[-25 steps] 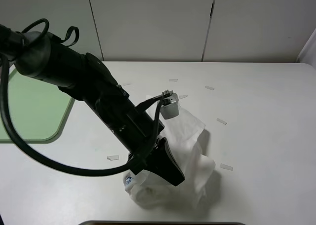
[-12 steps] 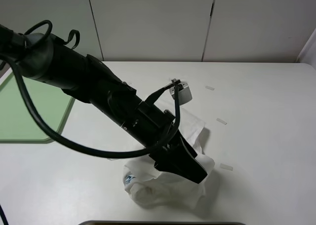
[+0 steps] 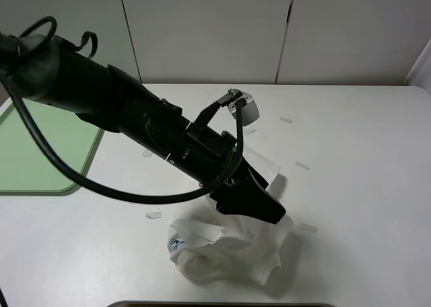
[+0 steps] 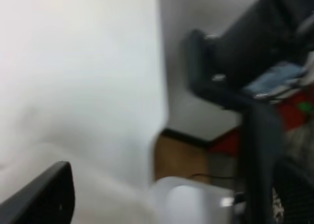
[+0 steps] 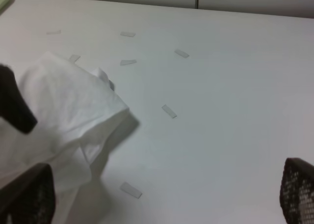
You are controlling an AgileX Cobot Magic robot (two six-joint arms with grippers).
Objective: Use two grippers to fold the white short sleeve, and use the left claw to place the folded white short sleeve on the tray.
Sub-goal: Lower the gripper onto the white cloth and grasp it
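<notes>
The white short sleeve point(image 3: 232, 250) lies crumpled in a heap on the white table near the front edge, its blue print at the left side. It also shows in the right wrist view point(image 5: 64, 106). My left claw point(image 3: 264, 209) reaches in from the back left, its tip over the shirt's right part. In the blurred left wrist view its fingers point(image 4: 44, 199) stand wide apart with nothing between them. My right gripper point(image 5: 162, 194) is open and empty, to the right of the shirt, and is out of the high view. The pale green tray point(image 3: 34, 152) lies at the far left.
Small pale tape strips lie scattered on the table, one to the right of the shirt point(image 3: 308, 227), one further back point(image 3: 302, 165) and one to the left point(image 3: 154, 215). White cabinet doors point(image 3: 215, 31) stand behind the table.
My left arm has swung to the right and further back, and its claw has moved from the shirt's middle to its right side. The shirt has stayed in place, nearly unchanged.
</notes>
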